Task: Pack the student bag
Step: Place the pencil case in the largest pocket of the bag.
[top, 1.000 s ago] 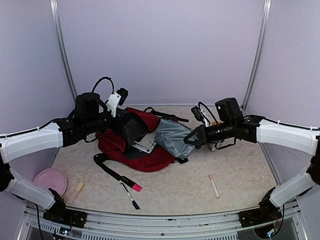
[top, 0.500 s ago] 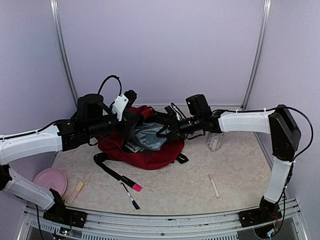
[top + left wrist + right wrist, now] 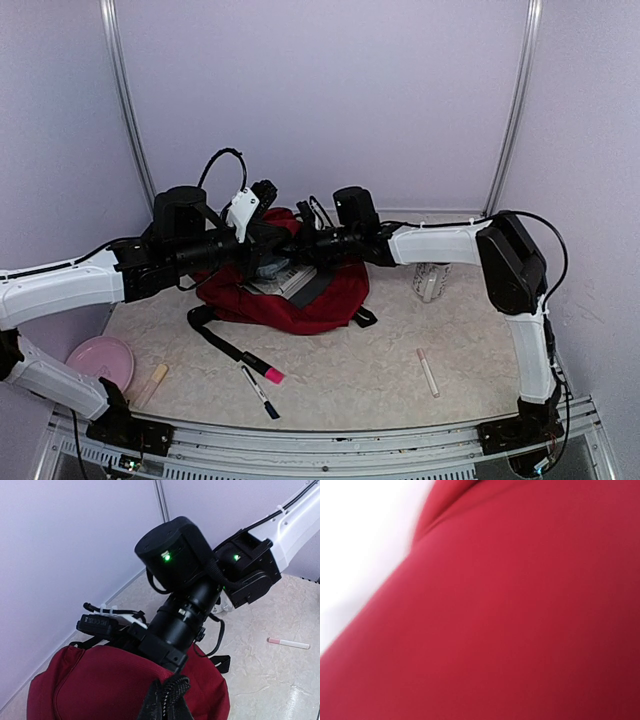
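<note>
The right arm has swung left across the table and now reaches into the mouth of the bag (image 3: pixel 320 305); the grey pouch that lay beside the bag a second ago still shows in part in the opening.

From above, the dark red bag lies at the back of the table (image 3: pixel 400 340), left of centre, its black strap trailing toward the near edge. The left gripper (image 3: pixel 268 236) sits at the bag's raised upper edge. The right gripper (image 3: pixel 312 242) is buried in the opening, its fingers hidden. White papers (image 3: pixel 287 283) show in the opening. A pink plate (image 3: pixel 100 360), a pink-capped marker (image 3: pixel 262 368), a blue pen (image 3: pixel 260 392) and a pale pen (image 3: pixel 428 372) lie near the front.

In the left wrist view, the left gripper (image 3: pixel 167 697) is closed tight just above the red bag (image 3: pixel 90 685); I cannot tell whether it pinches fabric. The right arm's black wrist (image 3: pixel 172 555) fills the middle.

The right wrist view shows only blurred red bag (image 3: pixel 520 630) fabric. The right jaws are closed; what they hold, I cannot tell.
</note>
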You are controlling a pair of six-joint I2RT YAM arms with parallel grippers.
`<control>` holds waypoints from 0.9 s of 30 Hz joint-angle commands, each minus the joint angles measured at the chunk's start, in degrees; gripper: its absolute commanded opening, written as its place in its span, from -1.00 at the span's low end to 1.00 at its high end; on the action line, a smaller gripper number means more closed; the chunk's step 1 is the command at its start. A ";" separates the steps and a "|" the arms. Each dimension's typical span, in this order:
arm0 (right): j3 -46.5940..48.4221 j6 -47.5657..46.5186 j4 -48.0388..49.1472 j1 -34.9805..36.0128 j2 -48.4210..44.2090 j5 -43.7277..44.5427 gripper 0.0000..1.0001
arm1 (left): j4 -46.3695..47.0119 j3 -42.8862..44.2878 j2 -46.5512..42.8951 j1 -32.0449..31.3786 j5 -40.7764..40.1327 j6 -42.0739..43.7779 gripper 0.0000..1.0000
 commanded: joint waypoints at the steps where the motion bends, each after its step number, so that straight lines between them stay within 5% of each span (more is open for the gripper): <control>1: 5.78 0.30 3.27 0.43 5.82 11.04 -1.00 | 2.10 1.53 -1.22 -0.08 3.55 -0.06 -1.00; 3: 7.31 0.65 3.64 0.32 8.19 13.46 -0.99 | 2.37 1.14 -1.78 0.01 4.21 -0.46 -1.00; 8: 15.39 -5.08 -4.85 0.51 11.76 13.45 -0.44 | 3.02 -0.35 -3.15 1.74 4.76 -2.41 -1.00; 17: 5.92 -21.18 -18.59 0.58 -4.14 21.63 0.53 | 2.19 -3.14 -3.06 6.04 1.31 -6.64 -1.00; 27: -10.84 -29.77 -33.69 -0.73 -24.15 41.37 0.64 | 0.30 -3.18 -2.35 6.08 -0.59 -5.67 -1.00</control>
